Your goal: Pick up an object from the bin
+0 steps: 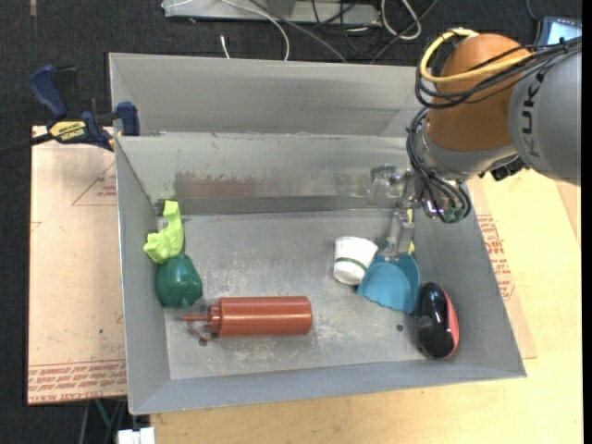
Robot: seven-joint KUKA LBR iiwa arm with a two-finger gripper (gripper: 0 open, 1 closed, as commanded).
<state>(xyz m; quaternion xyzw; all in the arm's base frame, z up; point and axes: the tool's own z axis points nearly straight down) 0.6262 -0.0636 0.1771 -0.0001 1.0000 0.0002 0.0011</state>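
Observation:
My gripper (401, 239) hangs low in the right half of the bin, under the orange-covered wrist. Its tip comes down just above the upper edge of a light blue cone-shaped scoop (390, 285) lying on the bin floor. Whether it touches the scoop I cannot tell. A small white cup (352, 259) lies on its side right beside the scoop, to the left of the gripper's tip. A black and red computer mouse (437, 320) lies to the lower right of the scoop, near the right wall.
A dark red bottle (261, 317) lies on its side along the front of the bin. In the left corner sit a dark green round toy (178, 283) and a yellow-green figure (166, 236) against the wall.

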